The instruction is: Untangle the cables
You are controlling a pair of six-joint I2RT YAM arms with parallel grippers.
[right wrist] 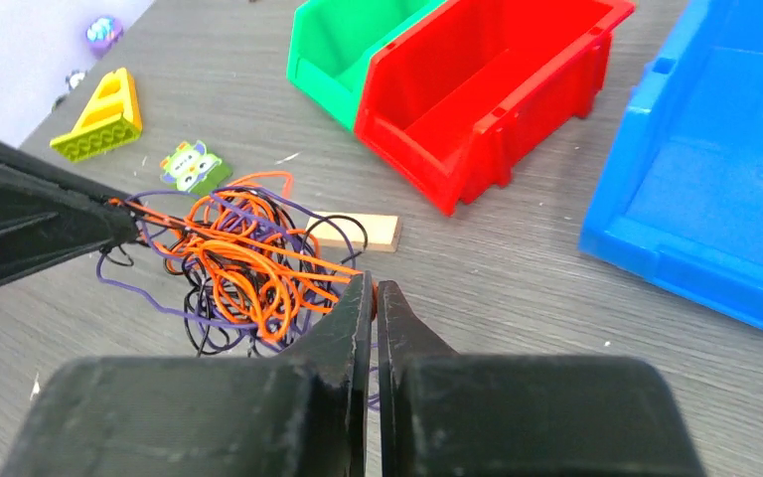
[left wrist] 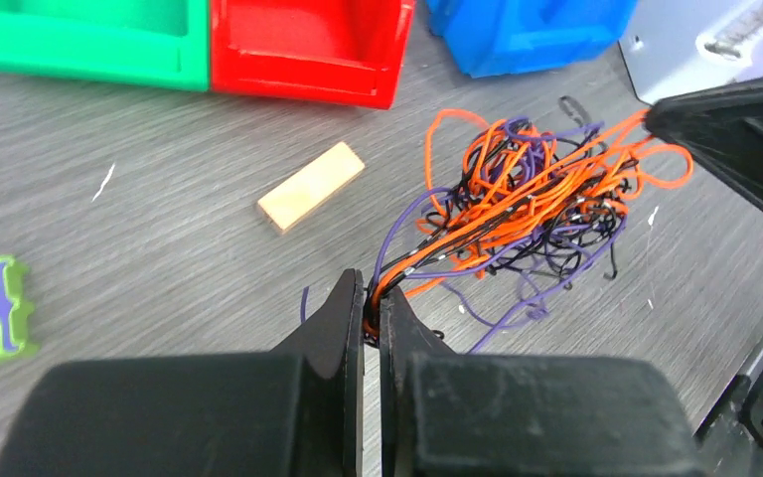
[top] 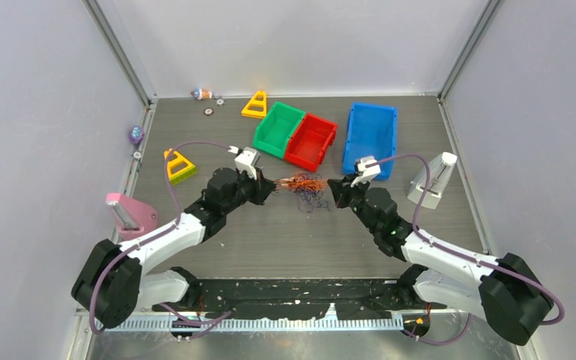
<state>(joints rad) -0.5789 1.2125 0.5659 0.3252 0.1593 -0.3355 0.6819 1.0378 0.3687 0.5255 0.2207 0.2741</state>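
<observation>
1 cables clump [left wrist: 527, 194] | left claw [left wrist: 371, 310], right claw [right wrist: 373, 294] clamped on it | 3 bins [top: 279, 129] [top: 312, 142] [top: 371, 137]

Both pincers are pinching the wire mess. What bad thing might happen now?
If the left pincer and right pincer pull apart, the looped cables may knot tighter, or thin strands may slip out. Trailing loops could also drag the wooden block beside them.

Green bin [top: 278, 129] and red bin [top: 311, 142] sit touching at the back, blue bin [top: 370, 139] just right, wooden block [left wrist: 311, 186] lying flat nearby.
</observation>
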